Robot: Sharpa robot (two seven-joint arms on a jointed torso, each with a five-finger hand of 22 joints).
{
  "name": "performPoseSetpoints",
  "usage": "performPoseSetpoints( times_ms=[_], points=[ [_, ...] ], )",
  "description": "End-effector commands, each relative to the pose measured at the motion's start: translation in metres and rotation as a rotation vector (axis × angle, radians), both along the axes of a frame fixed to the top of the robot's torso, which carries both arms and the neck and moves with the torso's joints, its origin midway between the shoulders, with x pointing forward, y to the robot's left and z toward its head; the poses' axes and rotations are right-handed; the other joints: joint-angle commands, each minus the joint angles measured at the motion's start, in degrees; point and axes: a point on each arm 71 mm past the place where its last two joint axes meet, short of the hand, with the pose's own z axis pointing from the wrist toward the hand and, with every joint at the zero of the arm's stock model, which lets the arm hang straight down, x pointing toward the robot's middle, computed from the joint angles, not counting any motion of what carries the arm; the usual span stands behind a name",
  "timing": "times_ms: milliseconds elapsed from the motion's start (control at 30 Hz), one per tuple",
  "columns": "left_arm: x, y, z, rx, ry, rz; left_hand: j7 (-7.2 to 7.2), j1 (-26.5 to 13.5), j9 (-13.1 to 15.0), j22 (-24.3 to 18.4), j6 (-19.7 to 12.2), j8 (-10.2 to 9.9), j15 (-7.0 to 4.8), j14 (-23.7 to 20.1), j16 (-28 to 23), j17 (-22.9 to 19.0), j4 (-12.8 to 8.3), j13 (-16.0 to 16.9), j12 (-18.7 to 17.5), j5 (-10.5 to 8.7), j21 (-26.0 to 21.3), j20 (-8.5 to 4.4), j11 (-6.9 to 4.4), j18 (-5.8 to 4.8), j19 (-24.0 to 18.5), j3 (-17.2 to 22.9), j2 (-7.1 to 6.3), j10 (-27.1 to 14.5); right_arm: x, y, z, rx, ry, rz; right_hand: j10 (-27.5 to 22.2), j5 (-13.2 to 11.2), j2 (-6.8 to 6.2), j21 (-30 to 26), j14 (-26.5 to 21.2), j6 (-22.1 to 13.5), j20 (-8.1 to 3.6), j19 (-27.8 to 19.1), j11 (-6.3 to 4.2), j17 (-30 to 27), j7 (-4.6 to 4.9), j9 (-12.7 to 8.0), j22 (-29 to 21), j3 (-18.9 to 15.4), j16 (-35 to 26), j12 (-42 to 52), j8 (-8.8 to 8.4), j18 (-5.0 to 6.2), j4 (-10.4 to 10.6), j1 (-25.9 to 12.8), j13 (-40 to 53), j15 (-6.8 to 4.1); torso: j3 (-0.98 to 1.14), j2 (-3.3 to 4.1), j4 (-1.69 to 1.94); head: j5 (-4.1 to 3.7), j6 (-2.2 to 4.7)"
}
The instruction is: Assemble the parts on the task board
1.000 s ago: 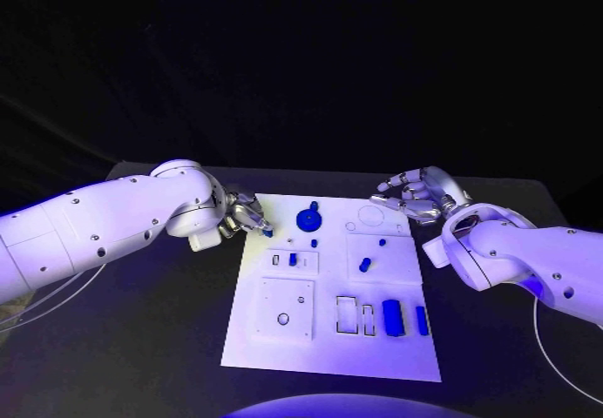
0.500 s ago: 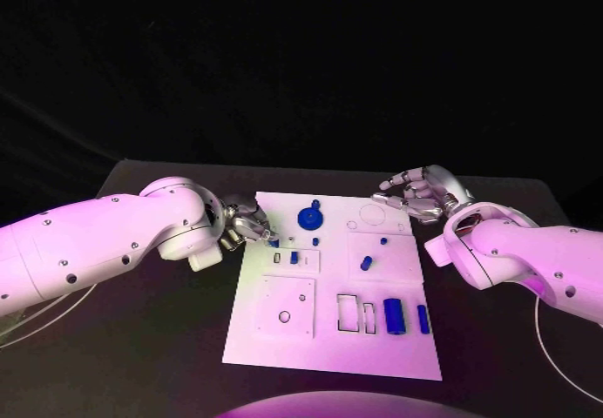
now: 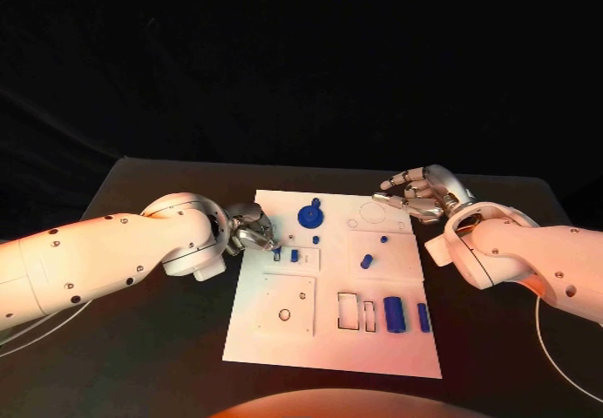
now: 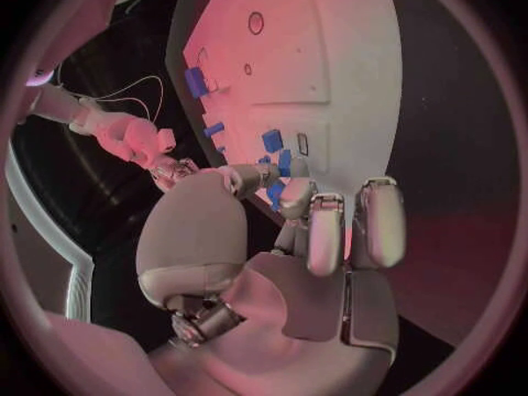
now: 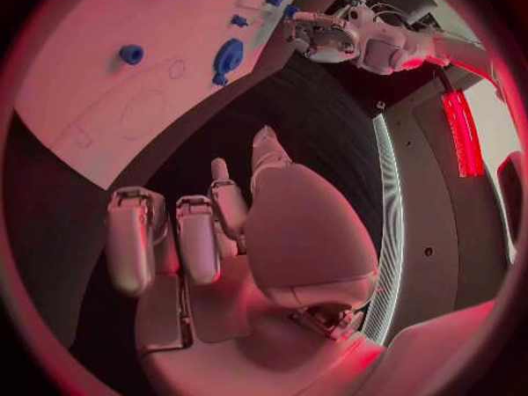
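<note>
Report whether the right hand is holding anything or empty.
Empty. The right silver hand hovers off the white task board's far right corner; in the right wrist view its fingers are spread, nothing between them.

- A robotics lab or demo booth, staged and dark.
- A black worktop carries a white task board with blue parts.
- Black backdrop on the far side.

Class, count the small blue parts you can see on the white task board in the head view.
8: round part, two tiny ones, one at left hand's fingertips, slot piece, middle peg, two bars. Others may be hidden.
</note>
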Motion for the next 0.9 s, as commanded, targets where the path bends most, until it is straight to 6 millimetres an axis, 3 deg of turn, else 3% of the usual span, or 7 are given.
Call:
performPoseSetpoints(
  times_ms=[33,900],
  points=[
    [0.0,-0.0037,0.001,0.018,-0.055,-0.027,-0.74,-0.12,0.07,0.13,0.95,0.22,-0.24,4.68,0.31,10.21,-10.89,0.08,0.25,0.22,0.23,0.01,0.14,-0.39,0.34,10.56,0.24,0.4,-0.0006,0.0015,-0.0005,-0.003,0.002,0.017,-0.34,-0.01,0.24,-0.36,3.75,-0.32,-0.06,0.9,-0.09,4.55,-0.04,0.05,10.37,-0.37,-0.28,0.12,0.29,1.05,0.0,-0.48,-0.04,-0.22,0.08,0.06,0.02,-0.09,-0.13],
    [-0.0023,-0.0079,-0.0054,0.092,-0.078,-0.082,-0.8,0.07,0.0,0.16,1.12,0.2,-0.28,4.67,0.28,10.14,-11.12,-0.33,0.04,0.18,0.27,-0.1,0.07,-0.39,0.36,10.68,-0.03,0.33,-0.0006,0.0014,-0.0006,-0.003,0.002,0.018,-0.34,-0.01,0.24,-0.36,3.75,-0.32,-0.06,0.9,-0.09,4.55,-0.04,0.05,10.37,-0.37,-0.28,0.12,0.29,1.05,0.0,-0.48,-0.04,-0.22,0.02,0.01,0.04,0.0,-0.47]
  ],
)
